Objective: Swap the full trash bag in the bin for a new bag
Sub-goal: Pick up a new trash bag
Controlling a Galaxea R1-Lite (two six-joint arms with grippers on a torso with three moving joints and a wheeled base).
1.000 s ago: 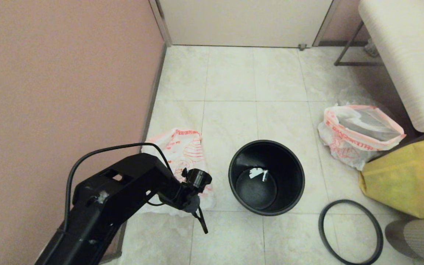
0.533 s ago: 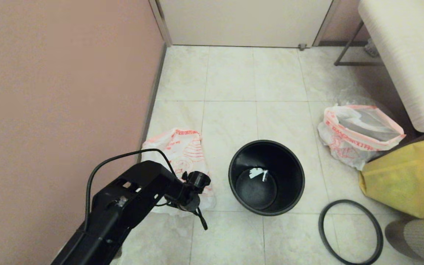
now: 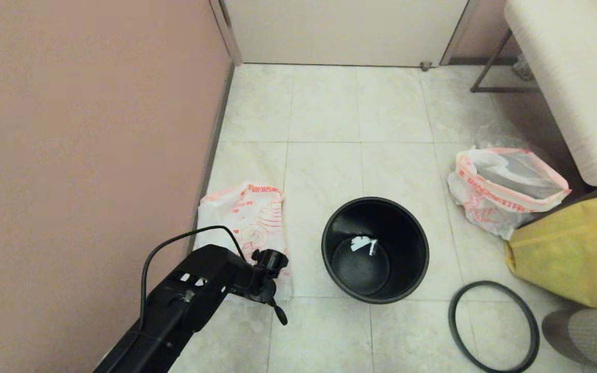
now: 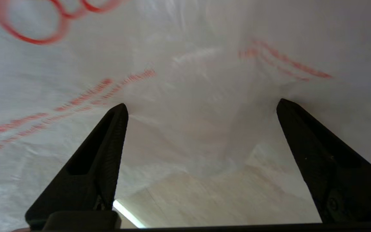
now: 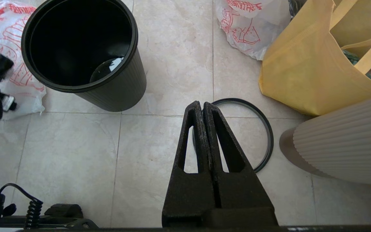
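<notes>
bin [image 3: 375, 248]: upright on the floor tiles, mid-scene, no liner in it. Black ribbed wall, rim bare.
bin contents: just a small white scrap [image 3: 363, 243] at the bottom, otherwise empty.
hoop [image 3: 494, 326]: dark grey ring, off the bin, flat on the floor to the bin's right, near the yellow bag.
full trash bag [image 3: 503, 189]: on the floor right of the bin, well apart from it, leaning against the yellow bag. Mouth open, red-orange lettered band around it; pale and grey lumps visible inside, can't tell what they are.
yellow bag [image 3: 570, 254]: right edge, open top with handles; contents mostly hidden, something dark green shows in the right wrist view.
new bag [image 3: 246, 228]: flat and limp on the floor left of the bin, beside the wall. Red-orange cartoon print and lettering, nothing bulky inside.
left gripper [image 4: 201, 106]: over the near end of the new bag, pointing down at it. Fingers [image 4: 108, 141] spread wide, plastic fills the gap between them, nothing pinched. Whether the tips touch the film can't be told.
right gripper [image 5: 202, 106]: parked over the floor on the near side of the hoop, fingers pressed together, holding nothing.
grey ribbed thing [image 3: 588, 331]: bottom right corner, next to the hoop.
</notes>
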